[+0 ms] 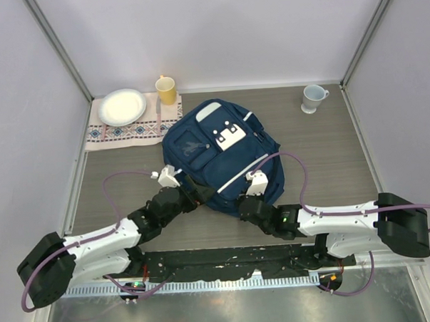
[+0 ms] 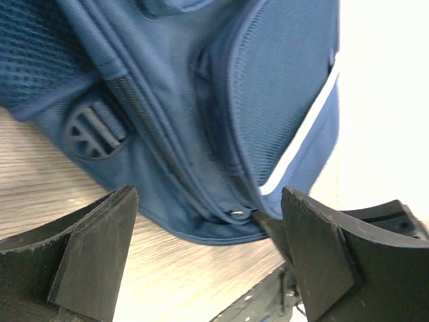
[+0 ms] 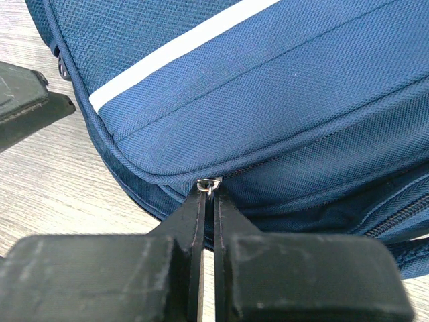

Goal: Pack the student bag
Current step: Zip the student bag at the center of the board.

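Your left jaws stand wide open, student bag (image 2: pixel 268 100) corner just ahead of the gap. Your right jaws are pinched shut on its zipper pull (image 3: pixel 210 184), tabletop (image 3: pixel 53 188) below.

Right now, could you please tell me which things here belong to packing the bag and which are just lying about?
For the job: student bag; its zip pull, pinched in the right fingers.
Lying about: white plate; yellow cup; patterned mat; white mug.
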Tool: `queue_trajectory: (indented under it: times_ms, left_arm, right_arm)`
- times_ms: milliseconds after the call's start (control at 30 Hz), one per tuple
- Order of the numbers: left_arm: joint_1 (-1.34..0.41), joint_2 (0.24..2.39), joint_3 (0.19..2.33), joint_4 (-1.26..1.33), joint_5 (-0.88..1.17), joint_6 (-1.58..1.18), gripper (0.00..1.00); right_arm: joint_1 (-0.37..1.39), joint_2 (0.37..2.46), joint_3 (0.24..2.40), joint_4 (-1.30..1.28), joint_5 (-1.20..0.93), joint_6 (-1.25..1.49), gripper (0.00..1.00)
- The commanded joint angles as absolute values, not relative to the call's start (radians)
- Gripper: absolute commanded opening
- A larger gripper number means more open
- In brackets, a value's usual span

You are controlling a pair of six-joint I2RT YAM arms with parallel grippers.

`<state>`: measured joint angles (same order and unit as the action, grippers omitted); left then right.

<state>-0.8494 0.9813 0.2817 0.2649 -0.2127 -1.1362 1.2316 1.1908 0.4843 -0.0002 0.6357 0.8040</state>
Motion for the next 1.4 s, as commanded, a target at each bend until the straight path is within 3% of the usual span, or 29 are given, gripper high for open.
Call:
queue_trajectory:
  times_ms: [0,300,533,700,733,867,933,1200,1367]
  left_arm:
    - [-0.908,1.011,0.272,0.472,-0.348,-1.258,0.91]
    - [-0.963,1.173,0.255,0.664,-0.426,-1.426,0.91]
    - [-0.973,1.395,0.262,0.948,-0.373,-1.497,0.79]
    - [-0.974,1.522,0.278,1.078,-0.357,-1.523,0.48]
    - [-0.974,1.537,0.272,1.094,-0.363,-1.525,0.34]
    - [-0.973,1.572,0.253,1.121,-0.383,-1.508,0.06]
    - [-0.973,1.562,0.250,1.100,-0.380,-1.487,0.00]
    - [-0.913,1.262,0.295,0.594,-0.281,-1.180,0.00]
    - [-0.680,1.089,0.347,0.243,-0.028,-0.912,0.00]
  right_arm:
    - [1.239,1.161,0.482,0.031,0.686,0.821,0.01]
    - [1.238,1.161,0.465,0.040,0.680,0.828,0.01]
    - [1.239,1.167,0.465,0.046,0.673,0.824,0.01]
    - [1.239,1.166,0.454,0.058,0.667,0.822,0.01]
    - [1.239,1.163,0.451,0.058,0.664,0.824,0.01]
    - [1.239,1.144,0.445,0.057,0.666,0.821,0.01]
    - [1.239,1.138,0.442,0.049,0.667,0.818,0.01]
    - [1.239,1.100,0.442,-0.006,0.692,0.775,0.01]
    - [1.239,1.078,0.437,-0.063,0.719,0.747,0.01]
